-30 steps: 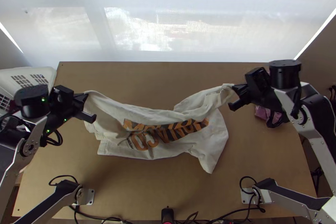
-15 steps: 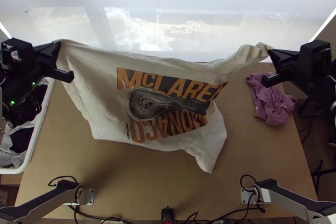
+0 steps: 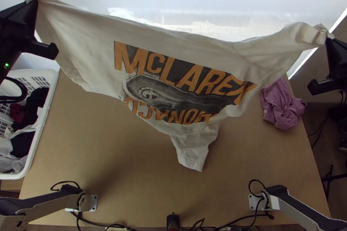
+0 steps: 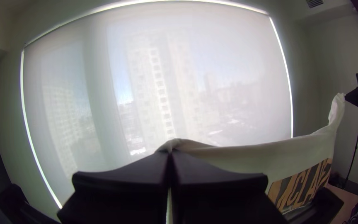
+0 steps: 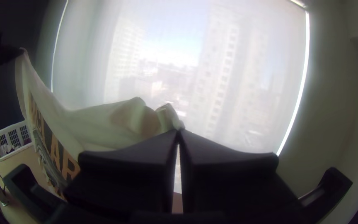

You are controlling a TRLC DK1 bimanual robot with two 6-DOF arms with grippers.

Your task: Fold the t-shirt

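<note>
Top view: here's the cream t-shirt (image 3: 173,40), slung between my grippers, sagging in the middle, printed side showing, a narrow end hanging over the table (image 3: 130,166). My left gripper (image 3: 34,1) pinches one upper corner; my right gripper (image 3: 330,38) clamps the other, bunched. Left wrist view: fingertips pressed together on cloth. Right wrist view: tips closed on crumpled fabric, white basket (image 5: 16,152) beyond.

The left gripper (image 3: 34,2) is matte black, with flat, tapering fingers (image 4: 121,176). Behind it — a looped black cable (image 3: 13,99), a tiny green light (image 3: 6,65) and, farther back, silver-grey links (image 3: 56,203).
</note>
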